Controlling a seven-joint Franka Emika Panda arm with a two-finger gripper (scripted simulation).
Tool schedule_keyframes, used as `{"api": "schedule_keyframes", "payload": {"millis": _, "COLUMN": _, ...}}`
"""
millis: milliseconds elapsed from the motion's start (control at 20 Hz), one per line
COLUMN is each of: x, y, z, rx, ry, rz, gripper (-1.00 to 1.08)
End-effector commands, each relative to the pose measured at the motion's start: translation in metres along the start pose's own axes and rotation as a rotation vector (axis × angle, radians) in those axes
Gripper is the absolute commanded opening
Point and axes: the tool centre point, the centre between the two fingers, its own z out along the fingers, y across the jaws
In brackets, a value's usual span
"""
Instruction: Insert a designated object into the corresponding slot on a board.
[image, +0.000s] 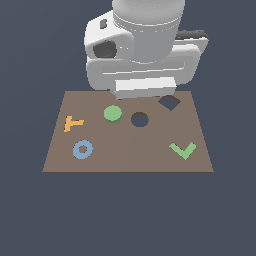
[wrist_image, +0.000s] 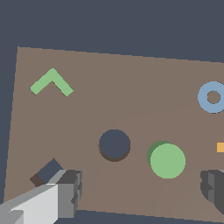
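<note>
A plain slate-blue backdrop surrounds the flat brown board (image: 127, 155); the smooth green disc (image: 113, 113) lies just beside the dark round slot (image: 139, 119), with the claw (wrist_image: 142, 192) spread wide above, empty.

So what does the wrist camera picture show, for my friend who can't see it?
A green disc lies on a brown board beside a dark round hole, with the open gripper above them. A green check-mark, blue ring and dark diamond hole are also there.

Brown board (image: 127, 160), green disc (image: 113, 113), dark round slot (image: 139, 119) — blue ring (image: 82, 149), orange T-shape (image: 72, 123), green check-mark (image: 182, 149)
</note>
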Motion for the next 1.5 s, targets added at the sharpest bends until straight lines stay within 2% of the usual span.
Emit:
{"api": "schedule_keyframes", "payload": {"millis": 0, "x": 0.000, "y": 0.000, "z": 0.000, "rx": 0.000, "ry": 0.000, "rz": 0.000, "gripper": 1.00}}
{"api": "schedule_keyframes", "payload": {"millis": 450, "x": -0.008, "y": 0.012, "z": 0.019, "rx": -0.001, "ry": -0.002, "rz": -0.037, "gripper": 1.00}}
{"api": "schedule_keyframes", "payload": {"millis": 1050, "x": -0.033, "y": 0.058, "z": 0.090, "rx": -0.005, "ry": -0.008, "rz": -0.170, "gripper": 1.00}}
{"api": "schedule_keyframes", "payload": {"millis": 1450, "x": -0.038, "y": 0.075, "z": 0.113, "rx": -0.006, "ry": -0.011, "rz": -0.213, "gripper": 1.00}}
